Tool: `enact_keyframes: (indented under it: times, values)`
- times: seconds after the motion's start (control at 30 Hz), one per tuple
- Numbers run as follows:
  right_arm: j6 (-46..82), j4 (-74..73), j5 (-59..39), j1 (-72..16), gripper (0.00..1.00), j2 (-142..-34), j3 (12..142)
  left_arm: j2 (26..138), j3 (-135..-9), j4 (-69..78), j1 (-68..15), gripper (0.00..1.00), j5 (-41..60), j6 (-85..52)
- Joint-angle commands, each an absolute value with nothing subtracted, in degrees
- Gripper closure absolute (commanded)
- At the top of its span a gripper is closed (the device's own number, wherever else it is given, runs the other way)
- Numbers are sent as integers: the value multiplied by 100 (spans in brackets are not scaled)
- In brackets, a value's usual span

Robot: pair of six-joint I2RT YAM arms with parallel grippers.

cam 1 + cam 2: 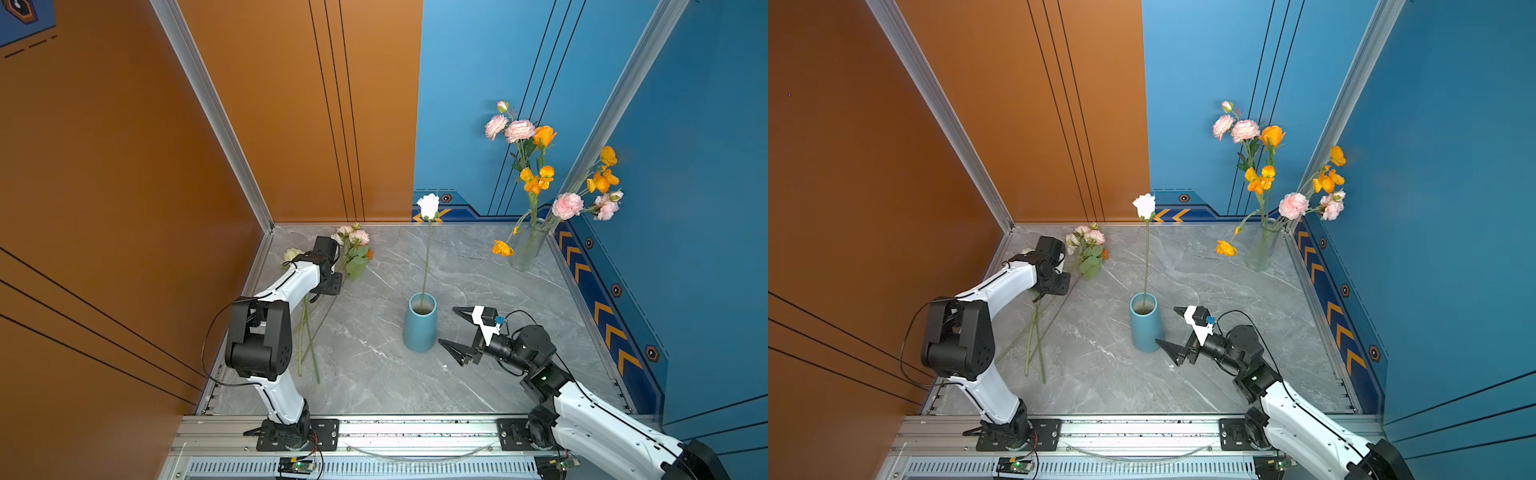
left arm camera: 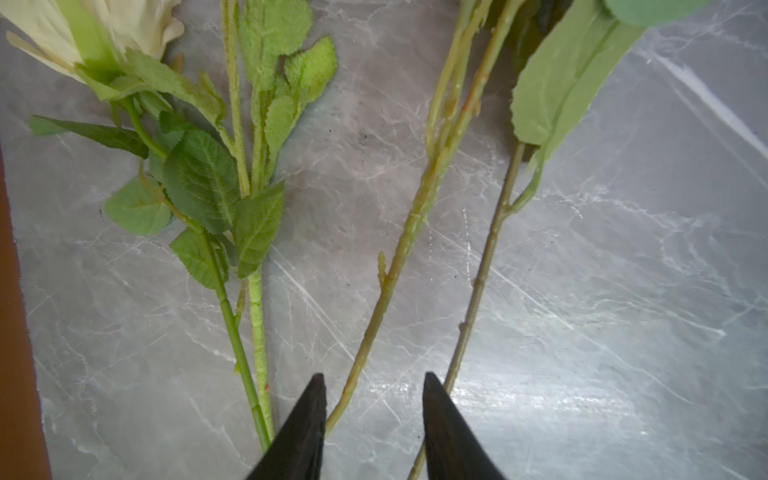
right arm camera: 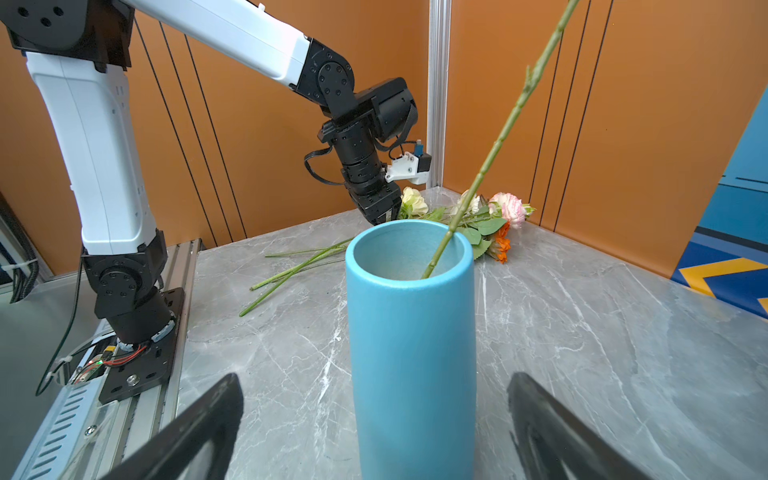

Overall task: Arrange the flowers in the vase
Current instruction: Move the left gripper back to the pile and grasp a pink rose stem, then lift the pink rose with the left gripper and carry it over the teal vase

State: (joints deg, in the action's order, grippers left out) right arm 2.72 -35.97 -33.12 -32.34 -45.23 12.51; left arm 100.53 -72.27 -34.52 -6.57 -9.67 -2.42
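The blue vase stands mid-table with one white-bloomed flower upright in it. My right gripper is open wide, its fingers pointing at the vase from the right, just short of it. Several flowers lie at the back left, stems pointing forward. My left gripper hangs low over them, partly open. A yellow-green stem runs between its fingertips, and another stem passes the outer finger. A cream bloom lies beyond.
A clear glass vase with several pink and orange flowers stands at the back right corner. Orange wall closes the left side, blue wall the right. A metal rail runs along the front edge.
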Motion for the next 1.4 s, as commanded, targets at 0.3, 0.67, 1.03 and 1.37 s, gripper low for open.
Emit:
enact_keyframes:
  times: [0.3, 0.67, 1.03, 1.37]
  values:
    - [97, -3611, -3499, -3300, 0, -4916, 1479, 10556, -7508, -3431, -370, 63, 8, -200]
    - [114, -3638, -3516, -3300, 0, -5009, 1498, 11005, -7494, -3198, -187, 69, 99, -296]
    - [53, -3586, -3435, -3305, 0, -5069, 1511, 10406, -7473, -3130, -656, 100, -306, 27]
    - [35, -3573, -3401, -3304, 0, -5093, 1529, 9089, -7174, -3068, -703, 100, -743, 49]
